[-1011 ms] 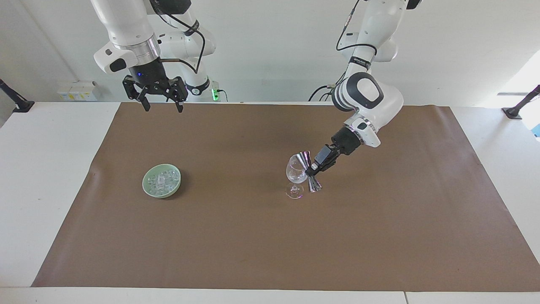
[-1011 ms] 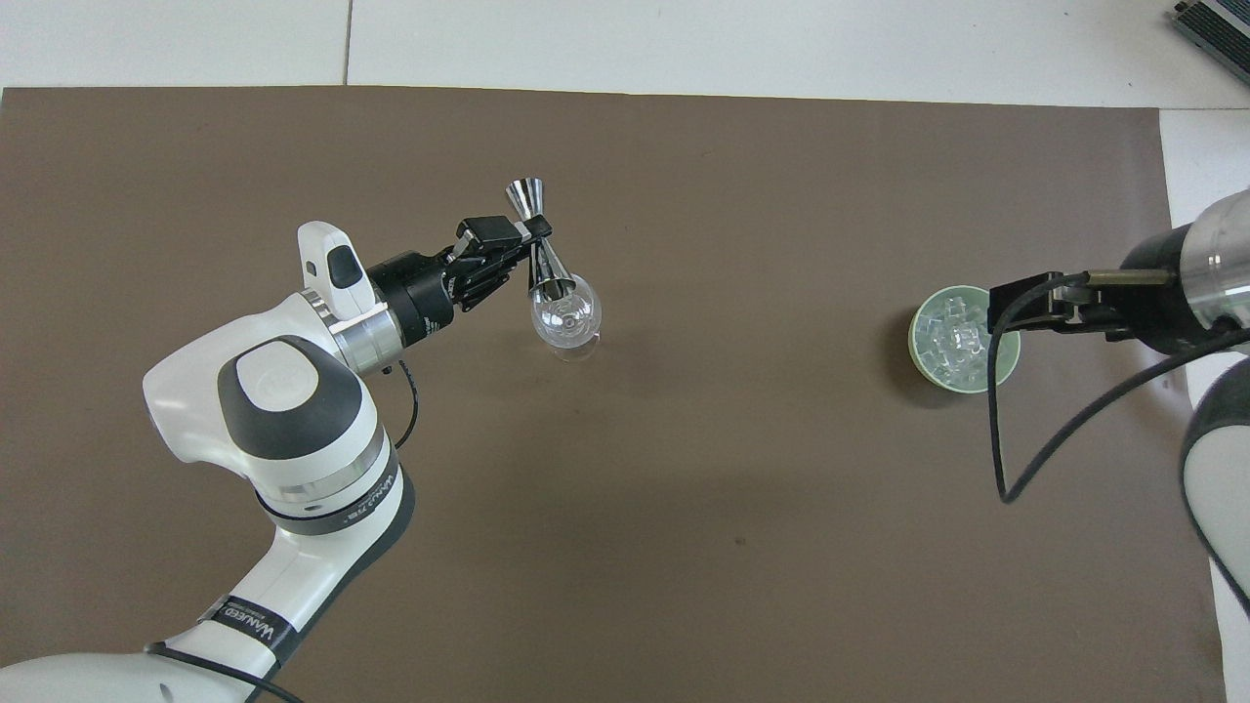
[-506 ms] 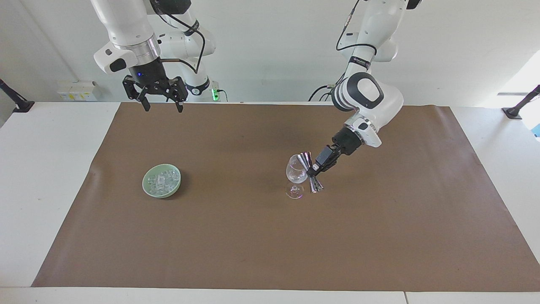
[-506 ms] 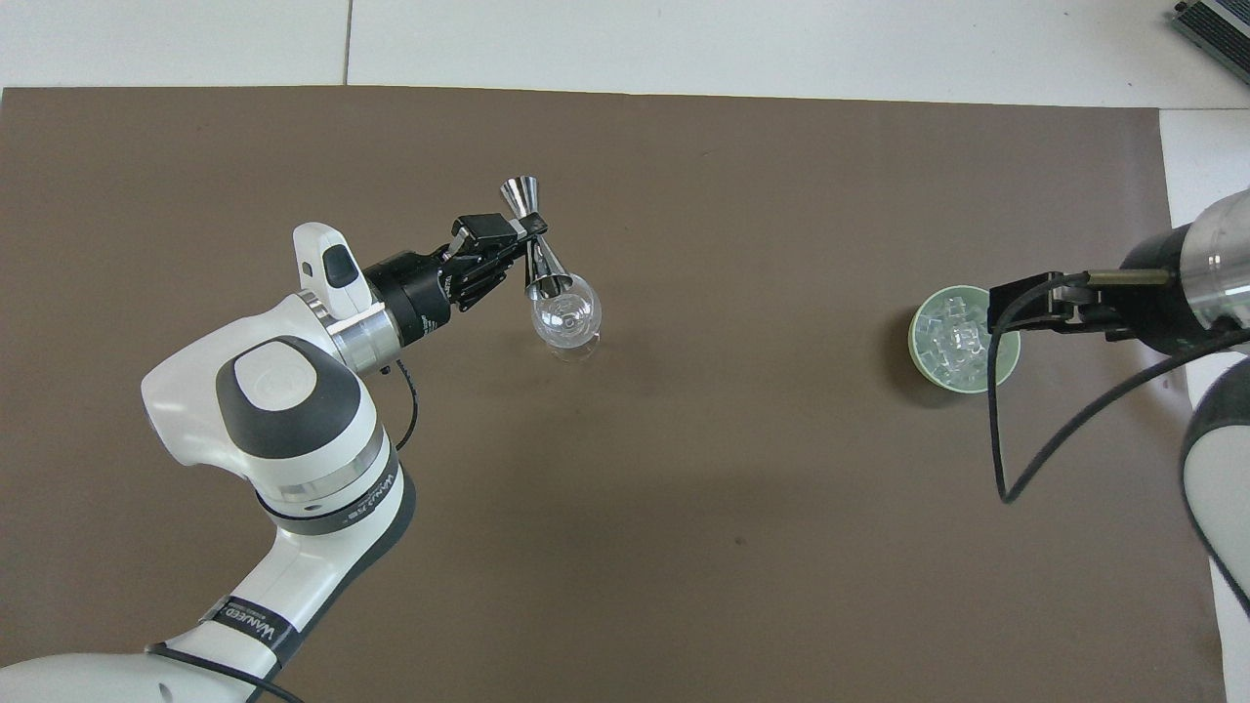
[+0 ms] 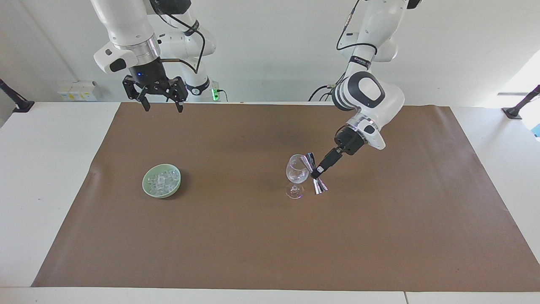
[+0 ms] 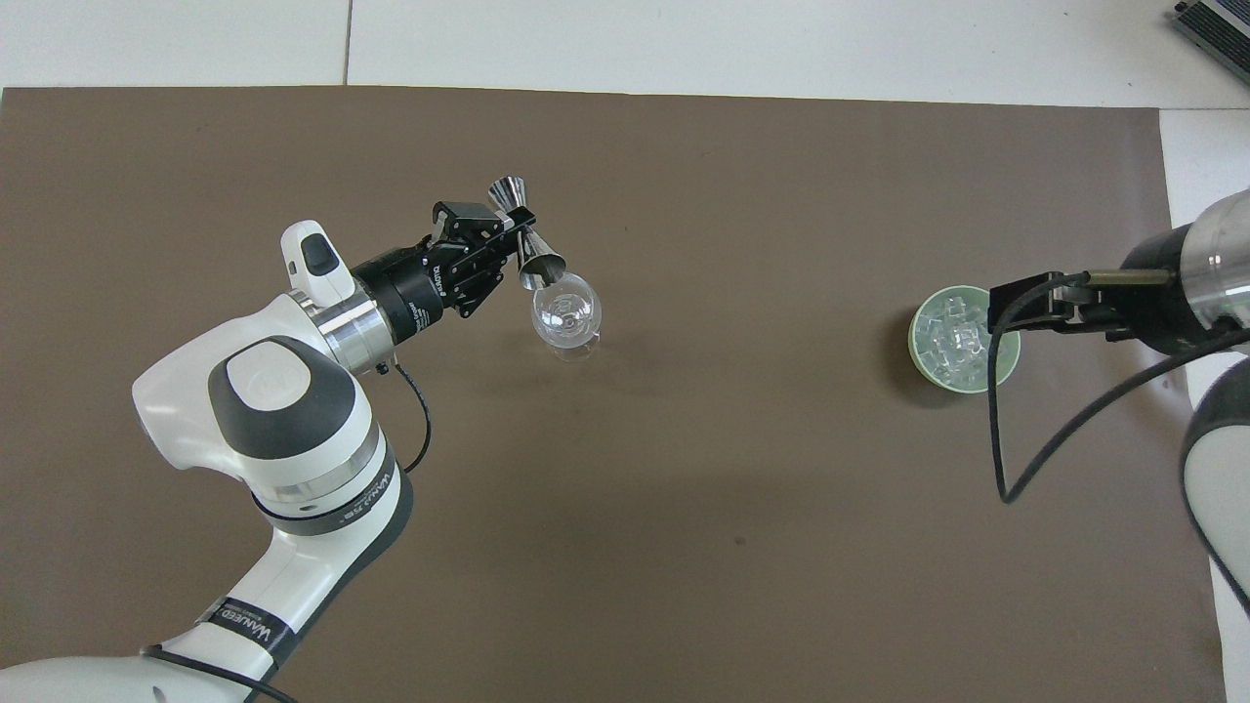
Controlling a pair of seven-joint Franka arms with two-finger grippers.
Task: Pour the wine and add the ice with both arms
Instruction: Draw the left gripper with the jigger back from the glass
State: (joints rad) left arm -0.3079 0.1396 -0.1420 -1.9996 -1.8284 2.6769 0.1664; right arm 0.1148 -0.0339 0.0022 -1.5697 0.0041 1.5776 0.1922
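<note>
A clear wine glass (image 5: 296, 173) stands upright on the brown mat (image 5: 270, 236); it also shows in the overhead view (image 6: 566, 314). My left gripper (image 5: 316, 170) is shut on the waist of a shiny metal jigger (image 5: 313, 162) and holds it tilted, its upper cup at the glass's rim. The overhead view shows the left gripper (image 6: 510, 232) and the jigger (image 6: 537, 262) too. A green bowl (image 5: 148, 190) holds the ice (image 5: 162, 179), toward the right arm's end. My right gripper (image 5: 163, 105) hangs open and empty high above the mat. In the overhead view the right gripper (image 6: 1011, 303) overlaps the bowl's rim (image 6: 918, 356) and the ice (image 6: 949, 337).
The brown mat (image 6: 684, 508) covers most of the white table (image 5: 42, 169). Small white boxes (image 5: 78, 90) sit at the table's edge near the right arm's base. Black clamps (image 5: 17, 101) stand at both ends.
My left wrist has turned and the jigger has tipped back towards upright, its cup now at the glass's rim. The right arm has not moved.
</note>
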